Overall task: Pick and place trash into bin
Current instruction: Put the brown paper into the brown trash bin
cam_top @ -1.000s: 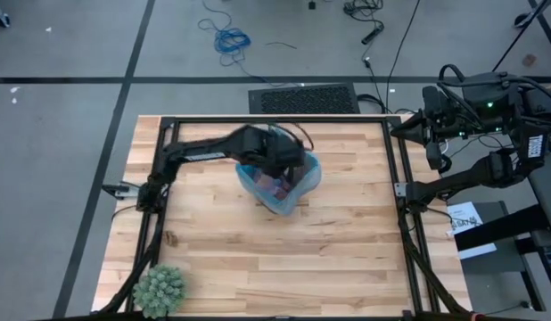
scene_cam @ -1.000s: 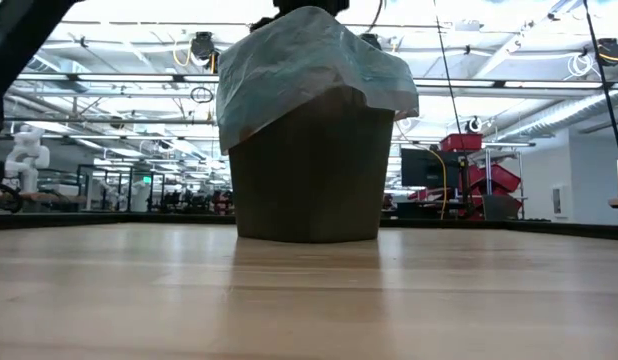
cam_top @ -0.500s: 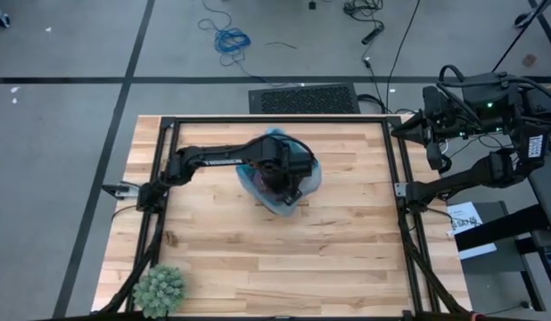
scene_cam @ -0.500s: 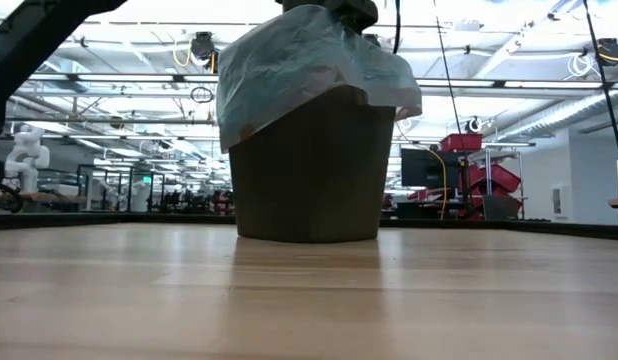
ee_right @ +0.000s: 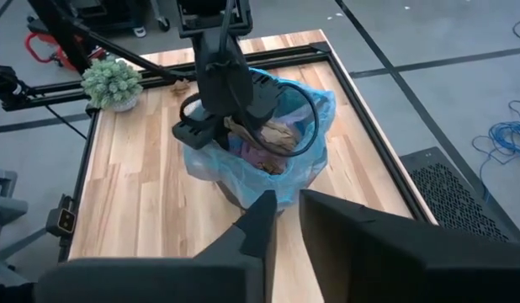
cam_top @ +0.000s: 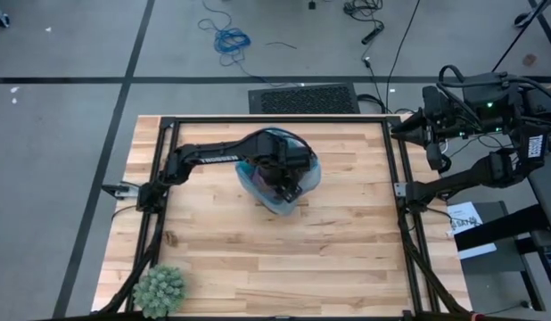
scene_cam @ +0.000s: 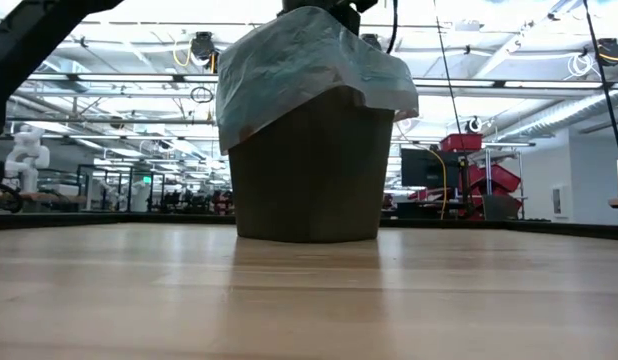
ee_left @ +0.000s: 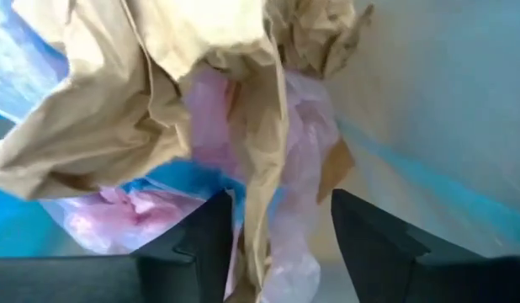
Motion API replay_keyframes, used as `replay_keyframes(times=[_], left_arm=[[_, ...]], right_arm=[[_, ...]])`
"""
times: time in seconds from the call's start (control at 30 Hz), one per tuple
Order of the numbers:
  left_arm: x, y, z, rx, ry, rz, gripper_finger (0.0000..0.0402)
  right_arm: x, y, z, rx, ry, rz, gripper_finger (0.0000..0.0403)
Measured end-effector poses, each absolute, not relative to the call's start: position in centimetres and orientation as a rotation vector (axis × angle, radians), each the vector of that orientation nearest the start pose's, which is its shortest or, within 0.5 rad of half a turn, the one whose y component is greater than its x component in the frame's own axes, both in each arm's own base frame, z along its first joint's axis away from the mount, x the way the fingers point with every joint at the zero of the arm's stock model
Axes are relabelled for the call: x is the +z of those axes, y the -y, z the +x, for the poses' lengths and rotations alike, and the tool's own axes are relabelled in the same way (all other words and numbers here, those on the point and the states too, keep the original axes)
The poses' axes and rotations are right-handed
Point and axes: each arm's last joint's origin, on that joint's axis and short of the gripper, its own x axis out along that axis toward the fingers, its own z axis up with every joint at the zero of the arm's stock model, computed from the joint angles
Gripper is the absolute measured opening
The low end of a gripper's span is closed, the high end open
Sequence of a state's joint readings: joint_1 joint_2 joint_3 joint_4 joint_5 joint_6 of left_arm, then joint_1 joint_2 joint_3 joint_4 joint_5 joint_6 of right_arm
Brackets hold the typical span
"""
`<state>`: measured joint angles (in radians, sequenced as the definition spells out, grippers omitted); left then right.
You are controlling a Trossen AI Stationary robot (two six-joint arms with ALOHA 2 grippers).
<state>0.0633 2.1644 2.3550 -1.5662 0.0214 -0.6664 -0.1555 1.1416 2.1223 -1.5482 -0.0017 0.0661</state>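
The bin (cam_top: 304, 181), a dark basket lined with a light-blue bag, stands at the table's far middle, also in the low view (scene_cam: 309, 170) and the right wrist view (ee_right: 287, 183). My left gripper (cam_top: 281, 181) hangs open in its mouth, pointing down. Before its fingers lie the trash: a crumpled brown paper wad (ee_left: 142, 101) and a pink mesh puff (ee_left: 304, 168) on the blue bag. My right gripper (ee_right: 283, 220) waits beyond the table's right edge with a narrow gap between its fingers and nothing in it. My left gripper's open fingers (ee_left: 205, 244) stand on either side of a hanging strip of brown paper (ee_left: 262, 202). Whether either finger touches the paper, I cannot tell.
A round green spiky plant (cam_top: 159, 290) stands at the table's near left corner. A black frame (cam_top: 275, 119) runs round the wooden tabletop. The wood in front of the bin (scene_cam: 309, 290) lies bare.
My left arm has reached farther over the bin. Its gripper has gone a little toward the table's near edge and down into the bin's mouth.
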Motion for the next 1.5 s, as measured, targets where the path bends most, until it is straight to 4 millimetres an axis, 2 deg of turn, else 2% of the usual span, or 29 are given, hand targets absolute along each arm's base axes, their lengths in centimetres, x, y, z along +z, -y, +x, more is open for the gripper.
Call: replay_keyframes(times=[0.2, 0.57, 0.7, 0.83, 0.93, 1.07, 1.2, 1.5], left_arm=[[34.4, -2.7, 40.8, 0.469, -1.288, -0.651, 0.021], [38.7, -3.7, 38.4, 0.514, -1.094, -0.658, 0.021], [40.3, -3.8, 37.4, 0.483, -1.034, -0.663, 0.021], [42.2, -3.3, 35.6, 0.375, -1.015, -0.676, 0.0203], [43.2, -2.4, 33.6, 0.373, -1.067, -0.73, 0.0172], [44.5, -0.6, 32.2, 0.322, -1.052, -0.821, 0.0102], [44.6, 1.5, 32.0, 0.294, -1.077, -0.885, 0.0018], [42.8, 6.7, 33.4, 0.444, -1.1, -0.925, 0.0002]], right_arm=[[52.9, 1.2, 7.7, -0.167, -0.561, 0.105, 0.0076], [52.9, 1.2, 7.7, -0.163, -0.562, 0.09, 0.0098], [52.9, 1.2, 7.7, -0.161, -0.564, 0.084, 0.01], [52.8, 1.2, 7.7, -0.158, -0.565, 0.075, 0.0101], [52.8, 1.2, 7.7, -0.154, -0.569, 0.063, 0.0101], [52.8, 1.2, 7.7, -0.151, -0.571, 0.055, 0.0101], [52.8, 1.2, 7.7, -0.149, -0.572, 0.044, 0.0101], [52.8, 1.2, 7.7, -0.144, -0.575, 0.029, 0.0101]])
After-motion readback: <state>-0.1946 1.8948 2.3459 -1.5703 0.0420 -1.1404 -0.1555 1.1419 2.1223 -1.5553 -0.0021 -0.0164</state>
